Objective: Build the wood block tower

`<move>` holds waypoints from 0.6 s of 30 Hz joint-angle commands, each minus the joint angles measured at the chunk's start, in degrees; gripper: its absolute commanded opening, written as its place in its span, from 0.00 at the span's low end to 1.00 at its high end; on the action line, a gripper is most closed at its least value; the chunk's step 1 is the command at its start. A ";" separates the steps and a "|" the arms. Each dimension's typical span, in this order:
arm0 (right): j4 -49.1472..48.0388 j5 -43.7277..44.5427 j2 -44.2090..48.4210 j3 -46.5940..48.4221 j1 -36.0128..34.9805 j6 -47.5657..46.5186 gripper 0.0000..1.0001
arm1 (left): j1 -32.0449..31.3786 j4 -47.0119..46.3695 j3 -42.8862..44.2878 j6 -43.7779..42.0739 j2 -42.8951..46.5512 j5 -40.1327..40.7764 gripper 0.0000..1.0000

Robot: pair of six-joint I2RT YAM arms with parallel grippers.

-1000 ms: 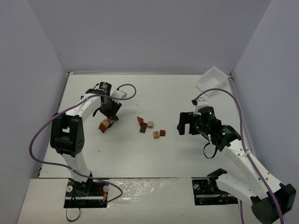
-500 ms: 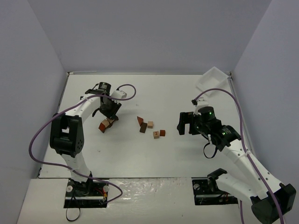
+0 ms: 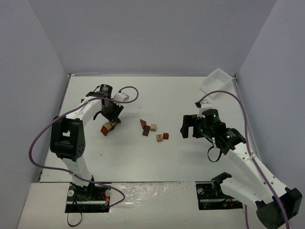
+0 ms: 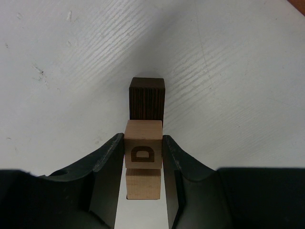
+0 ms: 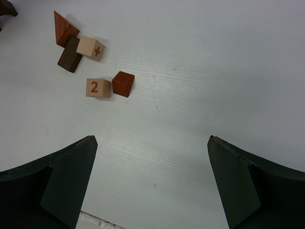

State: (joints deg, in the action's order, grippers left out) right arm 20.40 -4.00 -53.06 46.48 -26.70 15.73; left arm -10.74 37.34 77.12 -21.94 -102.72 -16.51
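My left gripper [image 4: 143, 143] is clenched on a pale cube [image 4: 143, 151] with a burnt-in D, smooth-faced and sharp-edged. A plain pale block [image 4: 143, 183] sits flush against it between the fingers, and a dark block [image 4: 147, 99] with striped grain stands just beyond. From overhead, that little tower [image 3: 108, 127] sits right at the fingertips. My right gripper [image 5: 151, 140] is spread wide with nothing in it, and the loose blocks lie ahead of it: the 2 cube [image 5: 98, 88], a red-brown cube [image 5: 123, 84] and a wedge [image 5: 63, 27]. The table [image 3: 143, 157] is matte white, with a white tray [image 3: 217, 81] at the far corner and pale lavender walls around it.
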 commanded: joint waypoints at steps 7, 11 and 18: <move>-2.12 -0.75 -0.56 1.33 -0.02 -0.78 0.99 | 0.72 0.02 -0.97 -1.31 2.51 -0.93 0.06; -2.16 -0.70 -0.38 1.25 0.03 -0.78 0.99 | 0.72 0.01 -1.20 -1.44 2.52 -0.89 0.06; -2.12 -0.75 -0.38 1.16 -0.02 -0.80 0.99 | 0.81 0.01 -1.52 -1.44 2.59 -0.80 0.06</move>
State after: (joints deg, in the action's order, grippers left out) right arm 20.40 -4.12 -53.10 46.48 -26.70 15.73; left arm -10.59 36.97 76.71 -22.24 -102.45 -16.83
